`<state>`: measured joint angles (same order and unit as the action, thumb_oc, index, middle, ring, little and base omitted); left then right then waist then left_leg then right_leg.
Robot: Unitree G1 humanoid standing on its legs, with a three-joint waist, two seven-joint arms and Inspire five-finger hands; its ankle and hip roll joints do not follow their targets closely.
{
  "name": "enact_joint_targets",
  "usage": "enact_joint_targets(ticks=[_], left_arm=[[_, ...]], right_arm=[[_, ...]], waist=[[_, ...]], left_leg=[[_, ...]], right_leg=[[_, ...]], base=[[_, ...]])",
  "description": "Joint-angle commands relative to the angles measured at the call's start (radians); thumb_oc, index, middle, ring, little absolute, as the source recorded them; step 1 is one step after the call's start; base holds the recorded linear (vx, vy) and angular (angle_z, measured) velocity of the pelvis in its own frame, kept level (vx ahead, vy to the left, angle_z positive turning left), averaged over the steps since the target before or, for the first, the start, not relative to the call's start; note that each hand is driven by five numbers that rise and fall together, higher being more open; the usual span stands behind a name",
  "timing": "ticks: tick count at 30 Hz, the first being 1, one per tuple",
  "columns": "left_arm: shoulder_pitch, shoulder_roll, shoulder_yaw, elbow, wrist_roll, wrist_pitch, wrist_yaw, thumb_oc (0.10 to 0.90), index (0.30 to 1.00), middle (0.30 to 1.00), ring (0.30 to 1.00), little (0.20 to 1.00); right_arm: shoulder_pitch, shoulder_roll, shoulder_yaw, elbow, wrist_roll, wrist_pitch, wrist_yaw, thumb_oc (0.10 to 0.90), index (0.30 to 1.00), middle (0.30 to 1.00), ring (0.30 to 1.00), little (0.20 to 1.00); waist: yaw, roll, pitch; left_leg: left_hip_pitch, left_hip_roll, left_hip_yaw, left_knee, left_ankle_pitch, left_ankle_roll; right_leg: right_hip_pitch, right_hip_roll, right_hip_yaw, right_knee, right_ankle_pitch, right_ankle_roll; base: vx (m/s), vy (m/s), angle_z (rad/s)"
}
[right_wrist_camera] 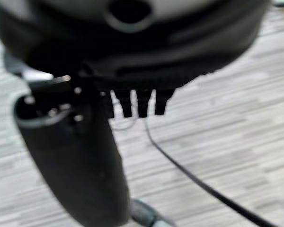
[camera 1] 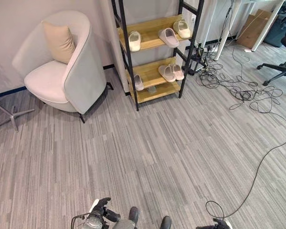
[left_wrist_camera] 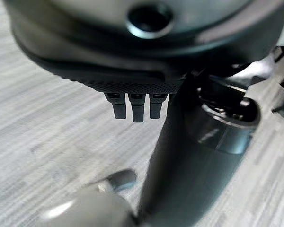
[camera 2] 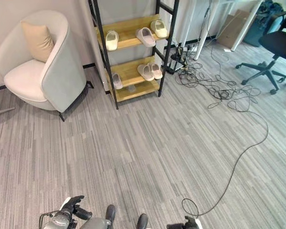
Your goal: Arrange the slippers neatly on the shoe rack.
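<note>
A black-framed shoe rack (camera 1: 155, 90) with wooden shelves stands against the far wall. On its upper shelf lie a cream slipper (camera 1: 134, 41), a pale grey slipper (camera 1: 168, 36) and another cream slipper (camera 1: 182, 29). The lower shelf holds a pale pink pair (camera 1: 170, 72) and a single slipper (camera 1: 138, 82) at its left end. My left hand (camera 1: 101, 210) hangs low over the carpet, far from the rack, with relaxed fingers (left_wrist_camera: 135, 106) that hold nothing. My right hand (camera 2: 186, 223) hangs likewise, its fingers (right_wrist_camera: 135, 104) straight and empty.
A pale armchair (camera 1: 74, 71) with a beige cushion (camera 1: 59, 42) stands left of the rack. Tangled black cables (camera 1: 238, 90) spread over the carpet right of the rack. An office chair (camera 2: 271, 52), white table legs (camera 1: 225, 33) and a cardboard box (camera 1: 255, 26) are at the back right.
</note>
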<state>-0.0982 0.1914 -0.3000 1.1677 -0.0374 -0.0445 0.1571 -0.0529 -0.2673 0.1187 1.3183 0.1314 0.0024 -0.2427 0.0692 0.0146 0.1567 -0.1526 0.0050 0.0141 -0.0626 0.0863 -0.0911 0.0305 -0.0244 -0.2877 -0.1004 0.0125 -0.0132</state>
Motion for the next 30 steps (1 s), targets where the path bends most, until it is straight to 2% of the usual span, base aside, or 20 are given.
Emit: enact_joint_targets(ticks=[1,6,7,8,9,11,12,13,14,15,16,19,21,22,24,25,28,29,30], left_arm=[[-0.001,0.007,-0.017,0.04,0.023,-0.024,0.005,0.8,0.9,0.9,0.9,0.9],[0.01,0.01,0.002,0.044,0.018,-0.024,0.003,0.8,0.9,0.9,0.9,0.9],[0.012,0.016,0.014,0.045,0.015,-0.024,0.002,0.8,0.9,0.9,0.9,0.9],[0.014,0.027,0.014,0.035,0.014,-0.022,0.001,0.8,0.9,0.9,0.9,0.9],[0.014,0.027,0.014,0.035,0.014,-0.022,0.001,0.8,0.9,0.9,0.9,0.9],[0.016,0.032,0.013,0.025,0.01,-0.022,0.003,0.8,0.9,0.9,0.9,0.9],[0.019,0.033,0.011,0.02,0.008,-0.022,0.003,0.8,0.9,0.9,0.9,0.9],[0.021,0.035,0.009,0.017,0.007,-0.021,0.002,0.8,0.9,0.9,0.9,0.9],[0.018,0.036,0.009,0.02,0.007,-0.021,0.003,0.8,0.9,0.9,0.9,0.9],[0.018,0.036,0.009,0.02,0.007,-0.021,0.003,0.8,0.9,0.9,0.9,0.9],[0.01,0.034,0.005,0.024,0.007,-0.021,0.003,0.8,0.9,0.9,0.9,0.9],[0.001,0.031,0.006,0.037,0.023,-0.023,0.011,0.8,0.9,0.9,0.9,0.9],[0.001,0.03,0.008,0.037,0.024,-0.029,0.018,0.8,0.9,0.9,0.9,0.9],[0.005,0.023,0.006,0.04,0.022,-0.032,0.023,0.8,0.9,0.9,0.9,0.9],[0.011,0.017,0.001,0.043,0.026,-0.03,0.022,0.8,0.9,0.9,0.9,0.9],[0.013,0.013,0.0,0.043,0.027,-0.027,0.018,0.8,0.9,0.9,0.9,0.9],[0.002,0.008,-0.009,0.043,0.027,-0.026,0.014,0.8,0.9,0.9,0.9,0.9],[0.002,0.007,-0.009,0.043,0.027,-0.026,0.013,0.8,0.9,0.9,0.9,0.9],[-0.005,0.009,-0.012,0.037,0.024,-0.028,0.011,0.8,0.9,0.9,0.9,0.9]], right_arm=[[0.027,-0.024,0.005,-0.015,-0.021,-0.01,-0.013,0.8,0.9,0.9,0.9,0.9],[0.03,-0.015,0.011,-0.028,-0.036,-0.009,-0.004,0.8,0.9,0.9,0.9,0.9],[0.019,-0.015,0.02,-0.041,-0.048,-0.007,0.001,0.8,0.9,0.9,0.9,0.9],[0.011,-0.017,0.03,-0.056,-0.053,-0.005,0.005,0.8,0.9,0.9,0.9,0.9],[0.011,-0.017,0.03,-0.056,-0.053,-0.004,0.005,0.8,0.9,0.9,0.9,0.9],[0.006,-0.017,0.037,-0.07,-0.057,-0.004,0.006,0.8,0.9,0.9,0.9,0.9],[0.002,-0.013,0.042,-0.077,-0.061,-0.003,0.005,0.8,0.9,0.9,0.9,0.9],[-0.002,-0.008,0.05,-0.084,-0.062,-0.003,0.005,0.8,0.9,0.9,0.9,0.9],[-0.006,-0.006,0.054,-0.087,-0.064,-0.004,0.005,0.8,0.9,0.9,0.9,0.9],[-0.006,-0.006,0.054,-0.087,-0.064,-0.004,0.005,0.8,0.9,0.9,0.9,0.9],[-0.013,-0.004,0.061,-0.089,-0.067,-0.003,0.006,0.8,0.9,0.9,0.9,0.9],[-0.03,-0.011,0.078,-0.103,-0.086,0.008,0.007,0.8,0.9,0.9,0.9,0.9],[-0.033,-0.011,0.082,-0.112,-0.092,0.005,0.005,0.8,0.9,0.9,0.9,0.9],[-0.022,-0.01,0.085,-0.116,-0.093,0.0,0.001,0.8,0.9,0.9,0.9,0.9],[-0.012,-0.005,0.088,-0.12,-0.094,-0.003,0.001,0.8,0.9,0.9,0.9,0.9],[-0.003,-0.004,0.082,-0.123,-0.089,-0.007,0.0,0.8,0.9,0.9,0.9,0.9],[-0.009,-0.003,0.083,-0.116,-0.076,-0.018,-0.004,0.8,0.9,0.9,0.9,0.9],[-0.009,-0.003,0.083,-0.116,-0.076,-0.018,-0.004,0.8,0.9,0.9,0.9,0.9],[-0.015,-0.006,0.086,-0.118,-0.074,-0.02,-0.003,0.8,0.9,0.9,0.9,0.9]], waist=[[0.038,0.007,-0.058],[0.05,-0.005,-0.073],[0.063,0.0,-0.073],[0.069,0.014,-0.063],[0.069,0.013,-0.063],[0.065,0.033,-0.053],[0.065,0.043,-0.05],[0.062,0.048,-0.047],[0.062,0.046,-0.047],[0.061,0.047,-0.046],[0.058,0.043,-0.045],[0.038,0.037,-0.044],[0.034,0.04,-0.043],[0.03,0.024,-0.053],[0.03,0.015,-0.065],[0.026,0.006,-0.081],[0.025,0.008,-0.087],[0.024,0.009,-0.086],[0.027,0.005,-0.078]], left_leg=[[0.017,-0.015,0.014,-0.02,0.029,0.027],[0.047,-0.03,0.032,-0.025,0.002,0.041],[0.062,-0.036,0.04,-0.025,-0.012,0.054],[0.09,-0.037,0.029,-0.025,-0.021,0.071],[0.09,-0.038,0.03,-0.025,-0.021,0.072],[0.12,-0.032,0.022,-0.025,-0.037,0.088],[0.136,-0.028,0.017,-0.025,-0.05,0.095],[0.162,-0.026,0.005,-0.025,-0.07,0.098],[0.172,-0.024,0.003,-0.025,-0.082,0.096],[0.173,-0.024,0.003,-0.025,-0.082,0.096],[0.184,-0.027,-0.002,-0.025,-0.092,0.094],[0.236,-0.021,-0.019,-0.025,-0.129,0.077],[0.252,-0.016,-0.022,-0.025,-0.14,0.073],[0.267,-0.015,-0.028,-0.025,-0.159,0.068],[0.284,-0.006,-0.032,-0.025,-0.172,0.067],[0.298,0.018,-0.043,-0.025,-0.181,0.053],[0.296,0.066,-0.047,0.026,-0.118,0.022],[0.295,0.067,-0.048,0.029,-0.119,0.021],[0.254,0.075,-0.053,0.094,-0.088,0.006]], right_leg=[[0.032,-0.02,0.082,0.017,-0.013,0.149],[0.034,-0.049,0.077,0.059,-0.008,0.169],[0.002,-0.082,0.065,0.169,0.004,0.186],[-0.061,-0.107,0.056,0.32,0.043,0.199],[-0.064,-0.109,0.057,0.325,0.041,0.2],[-0.133,-0.126,0.037,0.465,0.076,0.205],[-0.157,-0.139,0.02,0.496,0.084,0.2],[-0.181,-0.161,0.001,0.451,0.072,0.184],[-0.184,-0.162,-0.004,0.396,0.062,0.177],[-0.183,-0.162,-0.005,0.396,0.062,0.177],[-0.195,-0.161,-0.01,0.324,0.068,0.173],[-0.262,-0.169,-0.019,0.093,0.144,0.205],[-0.268,-0.165,-0.019,0.067,0.162,0.212],[-0.247,-0.16,-0.007,0.03,0.183,0.217],[-0.234,-0.154,-0.004,0.032,0.191,0.209],[-0.214,-0.142,-0.011,0.031,0.19,0.201],[-0.167,-0.102,-0.021,0.029,0.164,0.177],[-0.167,-0.102,-0.022,0.029,0.164,0.177],[-0.153,-0.097,-0.015,0.027,0.153,0.168]], base=[[0.16,0.143,-0.44],[0.16,0.126,-0.24],[0.2,0.225,-0.23],[0.2,0.226,-0.38],[0.15,0.177,-0.4],[0.13,0.136,-0.1],[0.25,0.098,0.08],[0.28,0.024,0.02],[0.22,-0.016,-0.05],[0.19,-0.064,0.03],[0.22,-0.087,0.12],[0.34,-0.131,0.07],[0.3,-0.114,0.09],[0.3,-0.129,0.23],[0.35,-0.162,0.15],[0.46,-0.219,0.06],[0.29,-0.175,0.12],[0.13,-0.103,-0.15],[0.11,-0.116,-0.34]])
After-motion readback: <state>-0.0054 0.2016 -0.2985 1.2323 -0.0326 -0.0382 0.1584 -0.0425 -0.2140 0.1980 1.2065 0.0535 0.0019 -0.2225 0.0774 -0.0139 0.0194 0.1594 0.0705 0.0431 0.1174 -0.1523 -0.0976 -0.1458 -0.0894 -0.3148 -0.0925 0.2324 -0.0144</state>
